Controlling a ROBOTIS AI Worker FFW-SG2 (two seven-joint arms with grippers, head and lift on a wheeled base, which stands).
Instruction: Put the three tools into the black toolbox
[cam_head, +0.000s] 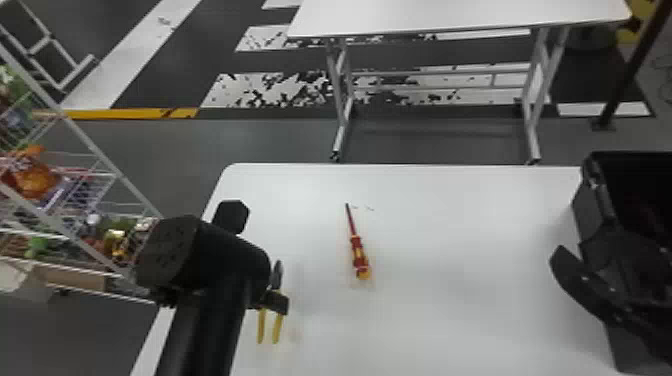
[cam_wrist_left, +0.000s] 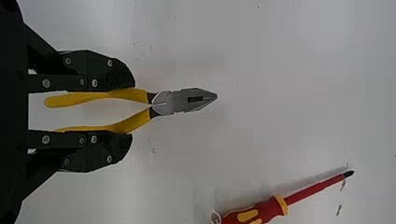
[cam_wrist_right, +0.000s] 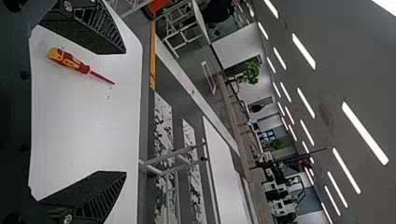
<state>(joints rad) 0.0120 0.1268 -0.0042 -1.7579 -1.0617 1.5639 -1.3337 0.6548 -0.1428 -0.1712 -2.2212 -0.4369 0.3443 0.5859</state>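
Two tools remain unstowed, the combination pliers (cam_wrist_left: 184, 100) grasped in the left gripper's (cam_wrist_left: 133, 111) fingers at near left and the screwdriver (cam_head: 358, 252) lying mid-table, the right gripper's (cam_wrist_right: 125, 112) fingers parted and empty, while the right-hand toolbox (cam_head: 596, 200), cut off and dark inside, leaves the third tool unconfirmed.

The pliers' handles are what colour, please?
The handles are yellow, seen best in the left wrist view.

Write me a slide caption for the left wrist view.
Left claw at the yellow-handled pliers, with a red-and-yellow screwdriver lying nearby on the white table.
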